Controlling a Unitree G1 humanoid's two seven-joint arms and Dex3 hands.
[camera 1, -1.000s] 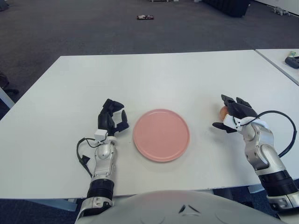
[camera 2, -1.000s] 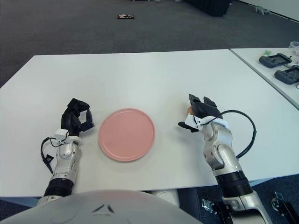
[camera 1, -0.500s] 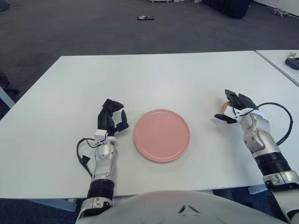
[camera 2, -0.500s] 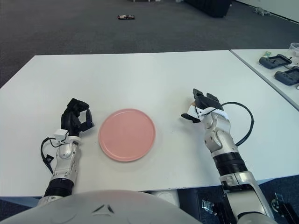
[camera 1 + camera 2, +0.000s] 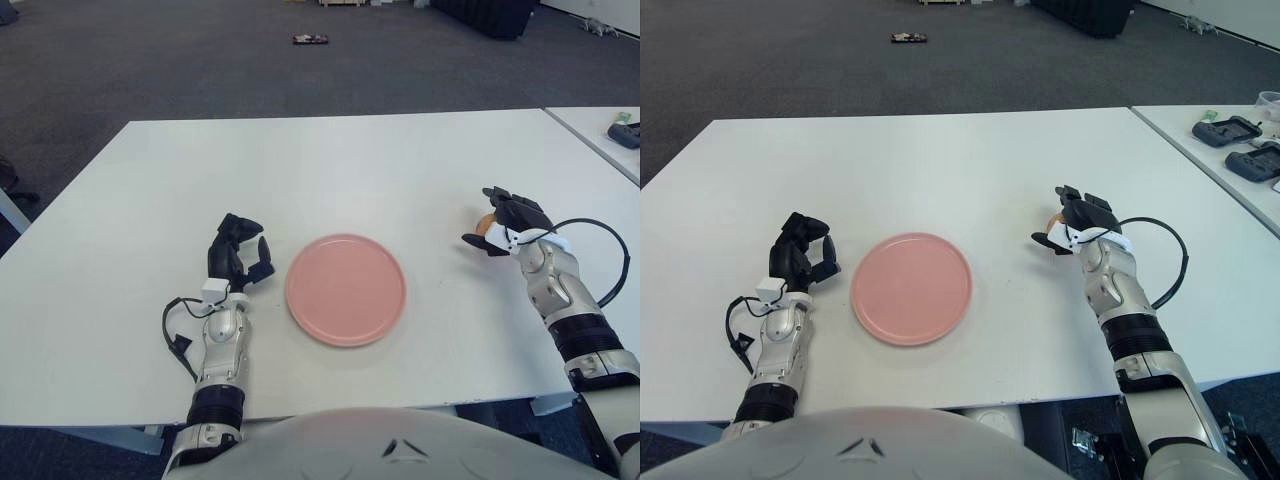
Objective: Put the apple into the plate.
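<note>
A round pink plate (image 5: 345, 289) lies flat on the white table (image 5: 330, 170), near its front middle. The apple (image 5: 1053, 216) shows only as a small orange patch to the right of the plate, mostly hidden by my right hand (image 5: 492, 222). That hand is still open around it, dark fingers over the top and thumb on the plate side, about a hand's width from the plate's rim. My left hand (image 5: 240, 255) shows just left of the plate, fingers loosely bent and holding nothing.
A black cable (image 5: 1175, 260) loops out from my right wrist over the table. A second table at the right carries dark devices (image 5: 1230, 128). A small dark object (image 5: 310, 39) lies on the carpet far behind.
My right hand has moved away from me and slightly right, and the apple patch has shifted with it. The left hand and the plate have stayed put.
</note>
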